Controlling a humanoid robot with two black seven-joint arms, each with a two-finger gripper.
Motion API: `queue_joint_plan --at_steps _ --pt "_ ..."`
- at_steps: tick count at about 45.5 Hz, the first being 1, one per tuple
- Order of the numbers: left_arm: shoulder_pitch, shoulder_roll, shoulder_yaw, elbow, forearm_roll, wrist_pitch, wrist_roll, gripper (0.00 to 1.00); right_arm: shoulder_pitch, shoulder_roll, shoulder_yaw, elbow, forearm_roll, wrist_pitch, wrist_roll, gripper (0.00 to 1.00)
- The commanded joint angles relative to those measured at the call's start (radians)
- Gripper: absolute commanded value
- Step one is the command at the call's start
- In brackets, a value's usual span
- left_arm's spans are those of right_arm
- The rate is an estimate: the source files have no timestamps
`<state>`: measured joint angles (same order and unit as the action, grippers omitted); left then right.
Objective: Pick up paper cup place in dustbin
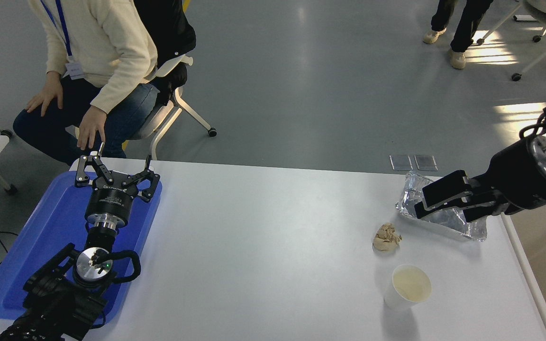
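The white paper cup [408,286] stands upright on the white table [263,237] at the front right, its cream inside showing. My right gripper [421,207] comes in from the right edge and hovers over the left end of the silver foil bag [448,218], well behind the cup and apart from it. It is seen side-on and holds nothing that I can see. My left gripper [114,176] is parked open and empty over the blue tray [40,241] at the lower left. The dustbin is out of view.
A crumpled tan paper wad [386,237] lies between the foil bag and the cup. A person sits on a wheeled chair [168,104] beyond the table's far left corner, one hand [87,135] near the tray's far edge. Another person's legs [458,23] stand at the top right.
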<state>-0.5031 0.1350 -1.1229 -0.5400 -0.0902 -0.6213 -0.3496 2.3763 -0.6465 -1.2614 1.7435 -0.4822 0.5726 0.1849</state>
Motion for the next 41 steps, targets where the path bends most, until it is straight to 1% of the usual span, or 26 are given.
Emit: queue_joint_plan --at_steps 1,13,21,26,41 --pt "0.0 0.0 0.0 0.0 0.001 0.0 0.0 1.0 -0.003 0.008 -0.038 0.002 -0.075 0.004 0.001 1.0" --pt "0.002 0.0 0.0 0.0 0.001 0.0 0.0 1.0 -0.068 0.01 -0.039 0.002 -0.079 -0.023 -0.002 1.0" --pt "0.0 0.0 0.0 0.0 0.001 0.0 0.0 1.0 -0.147 0.01 -0.033 0.002 -0.082 -0.108 -0.002 1.0" --pt "0.0 0.0 0.0 0.0 0.0 0.0 0.0 1.0 -0.209 0.011 -0.023 -0.006 -0.088 -0.134 -0.001 1.0" --pt "0.0 0.0 0.0 0.0 0.0 0.0 0.0 1.0 -0.503 0.028 0.14 -0.148 -0.105 -0.27 0.004 1.0"
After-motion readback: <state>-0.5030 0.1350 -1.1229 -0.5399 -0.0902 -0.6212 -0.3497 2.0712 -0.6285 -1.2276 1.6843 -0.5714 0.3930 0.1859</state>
